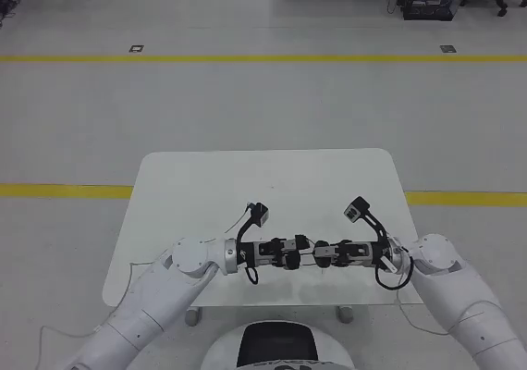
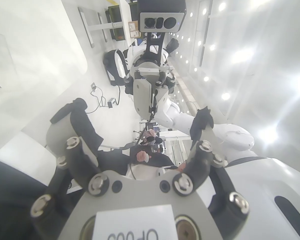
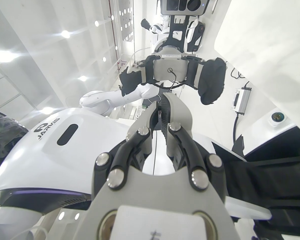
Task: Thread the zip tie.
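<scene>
A thin black zip tie (image 1: 317, 252) hangs in the air between my two grippers, above the front part of the white table (image 1: 263, 185). My right gripper (image 3: 159, 104) is shut on the zip tie (image 3: 153, 151), whose strap runs back between the fingers toward the wrist. My left gripper (image 2: 140, 108) faces it tip to tip, its black padded fingers (image 2: 73, 116) spread wide and holding nothing. In the left wrist view the right gripper (image 2: 150, 113) sits just beyond my open fingers with the zip tie (image 2: 147, 123) trailing from its tips. In the right wrist view the open left gripper (image 3: 170, 76) stands just past the pinched end.
The table top (image 1: 273, 176) carries nothing else. Both forearms reach in over its front corners. A yellow floor line (image 1: 51, 191) runs behind the table. A power brick with cable (image 3: 241, 98) lies on the floor beside it.
</scene>
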You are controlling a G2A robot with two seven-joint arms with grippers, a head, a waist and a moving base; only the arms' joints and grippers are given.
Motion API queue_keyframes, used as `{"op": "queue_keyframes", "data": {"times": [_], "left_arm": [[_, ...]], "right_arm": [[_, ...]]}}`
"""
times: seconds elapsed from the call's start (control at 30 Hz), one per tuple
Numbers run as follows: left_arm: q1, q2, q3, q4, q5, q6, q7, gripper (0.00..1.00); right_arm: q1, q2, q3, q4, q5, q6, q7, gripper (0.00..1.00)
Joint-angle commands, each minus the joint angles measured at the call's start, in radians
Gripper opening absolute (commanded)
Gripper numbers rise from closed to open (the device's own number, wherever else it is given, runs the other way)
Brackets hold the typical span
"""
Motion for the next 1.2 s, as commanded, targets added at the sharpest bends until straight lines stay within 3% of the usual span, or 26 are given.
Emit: {"op": "queue_keyframes", "data": {"times": [0.0, 0.1, 0.53, 1.17], "left_arm": [[0.0, 0.001, 0.002, 0.001, 0.001, 0.001, 0.005, 0.48], [-0.001, 0.002, 0.004, 0.002, -0.001, 0.0, 0.008, 0.38], [-0.006, 0.008, 0.013, 0.004, -0.006, -0.005, 0.014, 0.22], [-0.019, 0.013, 0.037, 0.015, -0.018, -0.009, 0.014, 0.18]], "right_arm": [[0.002, 0.0, -0.002, 0.003, -0.006, 0.005, -0.005, 0.0], [0.005, -0.001, -0.006, 0.007, -0.013, 0.009, -0.01, 0.0], [0.008, -0.001, -0.009, 0.023, -0.039, 0.012, -0.029, 0.0], [0.014, -0.005, -0.023, 0.031, -0.06, 0.007, -0.062, 0.0]]}}
